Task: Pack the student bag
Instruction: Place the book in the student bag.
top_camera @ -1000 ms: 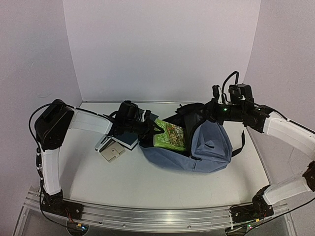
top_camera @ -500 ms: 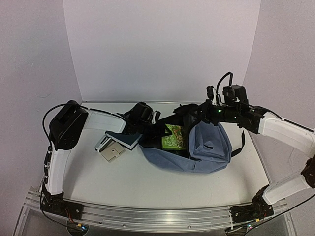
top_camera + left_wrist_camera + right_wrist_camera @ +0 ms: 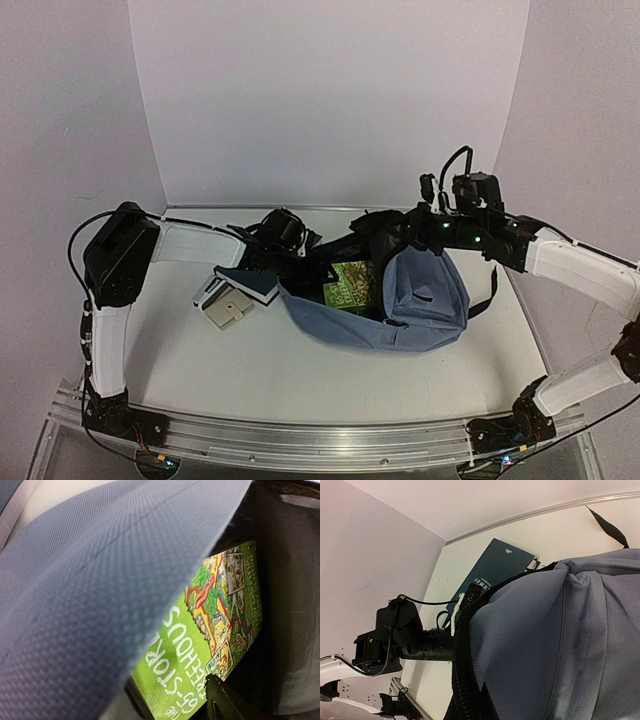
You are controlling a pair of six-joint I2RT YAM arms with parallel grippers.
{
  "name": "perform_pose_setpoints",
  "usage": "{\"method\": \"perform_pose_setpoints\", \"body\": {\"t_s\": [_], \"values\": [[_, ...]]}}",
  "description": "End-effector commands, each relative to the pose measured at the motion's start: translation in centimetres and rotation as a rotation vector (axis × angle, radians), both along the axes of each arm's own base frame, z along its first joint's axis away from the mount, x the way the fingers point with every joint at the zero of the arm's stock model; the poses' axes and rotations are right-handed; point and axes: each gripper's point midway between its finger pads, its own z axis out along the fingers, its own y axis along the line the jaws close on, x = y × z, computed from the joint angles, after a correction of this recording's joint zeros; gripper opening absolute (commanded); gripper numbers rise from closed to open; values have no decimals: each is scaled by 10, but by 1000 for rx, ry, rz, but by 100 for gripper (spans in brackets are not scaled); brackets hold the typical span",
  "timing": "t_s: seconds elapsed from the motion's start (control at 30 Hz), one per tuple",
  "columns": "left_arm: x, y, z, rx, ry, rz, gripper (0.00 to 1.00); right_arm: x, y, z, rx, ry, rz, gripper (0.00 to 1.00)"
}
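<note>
The student bag (image 3: 430, 295), grey-blue with black zippers, lies in the middle of the table with its mouth facing left. A green picture book (image 3: 352, 283) sits inside the mouth. My left gripper (image 3: 312, 268) reaches into the opening. In the left wrist view the book's cover (image 3: 210, 625) lies just ahead of the open jaws. One dark fingertip (image 3: 220, 700) shows beside the book's corner, and bag fabric (image 3: 75, 580) hides the other. My right gripper (image 3: 398, 232) is shut on the bag's upper rim and holds it up. Its fingertips show on either side of the rim.
A dark teal book (image 3: 250, 282) lies left of the bag, also in the right wrist view (image 3: 492, 575). A beige flat item (image 3: 228, 310) and a white item (image 3: 205, 293) lie beside it. A black strap (image 3: 490, 290) trails at the bag's right. Walls close in behind and on both sides.
My left gripper has moved lower. My right gripper has shifted slightly left with the rim.
</note>
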Motion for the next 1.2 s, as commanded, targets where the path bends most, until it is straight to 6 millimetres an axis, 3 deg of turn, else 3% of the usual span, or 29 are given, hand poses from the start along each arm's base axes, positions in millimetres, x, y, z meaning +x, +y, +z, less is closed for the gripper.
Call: {"method": "perform_pose_setpoints", "body": {"t_s": [0.0, 0.27, 0.4, 0.53, 0.67, 0.77, 0.9, 0.97, 1.1, 1.17], "values": [[-7, -8, 1, 16, 3, -18, 69, 8, 6, 48, 72, -134, 0, 0], [-9, -36, 1, -21, -4, -58, 56, 6, 3, 53, 74, -150, -10, 0], [-4, -56, 11, -73, -24, -75, 47, 7, 2, 50, 69, -147, -14, 0], [0, -77, 23, -123, -64, -99, 45, 9, 2, 46, 58, -143, -22, 0], [4, -81, 24, -129, -78, -105, 45, 12, -4, 42, 46, -141, -57, 0], [4, -77, 35, -122, -108, -102, 45, 16, -10, 36, 31, -132, -102, 0], [3, -59, 67, -107, -173, -91, 52, 20, -23, 27, -6, -127, -166, 0], [-2, -44, 95, -112, -212, -84, 57, 24, -34, 18, -27, -116, -194, 0], [-14, -7, 129, -99, -247, -72, 67, 36, -60, -23, -72, -36, -241, 0], [-18, 14, 139, -83, -247, -56, 72, 41, -72, -53, -106, 24, -260, 0]]}}
